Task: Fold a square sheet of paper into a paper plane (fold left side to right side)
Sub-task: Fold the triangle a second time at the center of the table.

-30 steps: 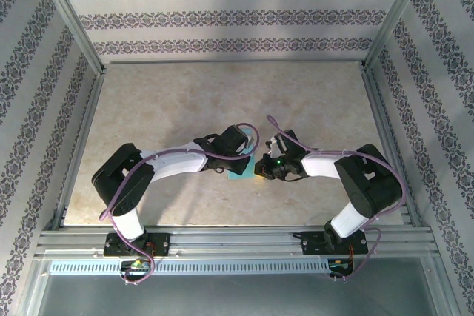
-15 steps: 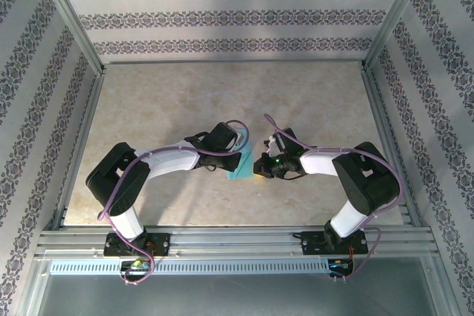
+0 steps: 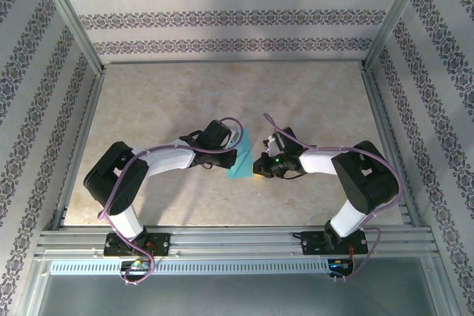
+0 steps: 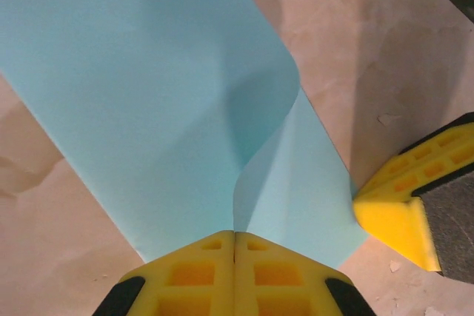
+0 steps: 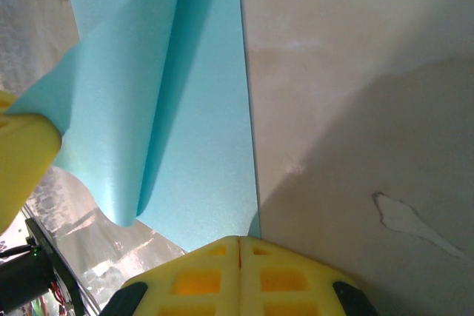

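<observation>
**Item: the square sheet of paper** (image 4: 148,94). Thin, plain cyan-blue stock with a faint satin sheen, unprinted. It lay on the table (image 3: 185,101), a mottled beige surface, near the middle and between the tips of the two arms.

**Condition.** Most of the sheet lay flat against the table. One side was lifted off the surface and rolled over in a soft, rounded curl. No sharp crease was pressed in along the curl. The underside of the raised flap was in shadow and read a deeper blue. One long straight edge sat flush on the table, and the visible edges were clean and untorn.

**Left gripper** (image 4: 235,246). Yellow fingertips were pressed together with no gap between them. The raised flap of the sheet ran into the seam between them, so the paper was pinched there.

**Right gripper** (image 5: 238,253). Yellow fingertips were likewise pressed together, set down at a corner of the flat part of the sheet. It could not be told whether any paper lay between them. Seen from the left wrist, one of its fingers (image 4: 392,212) touched the sheet's edge, just beside the left gripper.
</observation>
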{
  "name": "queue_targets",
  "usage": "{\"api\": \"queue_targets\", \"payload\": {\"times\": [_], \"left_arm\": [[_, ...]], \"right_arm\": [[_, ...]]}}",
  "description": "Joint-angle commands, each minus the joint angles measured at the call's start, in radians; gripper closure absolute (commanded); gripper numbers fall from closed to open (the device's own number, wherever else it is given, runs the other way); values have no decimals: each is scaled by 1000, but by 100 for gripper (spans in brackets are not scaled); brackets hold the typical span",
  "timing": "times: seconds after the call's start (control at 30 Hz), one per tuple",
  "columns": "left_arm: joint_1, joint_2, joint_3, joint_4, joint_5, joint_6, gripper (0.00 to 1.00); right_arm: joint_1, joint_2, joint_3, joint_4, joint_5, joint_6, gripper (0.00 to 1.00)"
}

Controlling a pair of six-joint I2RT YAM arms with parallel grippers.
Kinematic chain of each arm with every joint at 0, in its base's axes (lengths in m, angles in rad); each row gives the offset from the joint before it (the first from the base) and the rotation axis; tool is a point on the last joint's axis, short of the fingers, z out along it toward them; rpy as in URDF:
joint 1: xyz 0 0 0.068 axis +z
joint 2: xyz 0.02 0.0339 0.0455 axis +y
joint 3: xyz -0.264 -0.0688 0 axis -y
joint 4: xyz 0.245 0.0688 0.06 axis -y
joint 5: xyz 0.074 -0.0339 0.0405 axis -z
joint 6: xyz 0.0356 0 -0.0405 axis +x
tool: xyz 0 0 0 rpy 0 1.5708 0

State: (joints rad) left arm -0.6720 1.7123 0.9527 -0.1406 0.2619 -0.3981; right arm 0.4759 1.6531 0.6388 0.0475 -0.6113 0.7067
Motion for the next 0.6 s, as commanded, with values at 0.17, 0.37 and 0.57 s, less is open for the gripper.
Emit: {"api": "queue_targets", "payload": {"times": [0.17, 0.37, 0.57], "left_arm": [[12, -10, -7, 7, -9, 18, 97], [14, 7, 1, 8, -31, 29, 97], [17, 20, 11, 7, -45, 39, 97]], "right_arm": [[9, 48, -8, -77, 58, -21, 100], [9, 50, -7, -78, 56, -23, 100], [9, 50, -8, -82, 58, -24, 100]]}}
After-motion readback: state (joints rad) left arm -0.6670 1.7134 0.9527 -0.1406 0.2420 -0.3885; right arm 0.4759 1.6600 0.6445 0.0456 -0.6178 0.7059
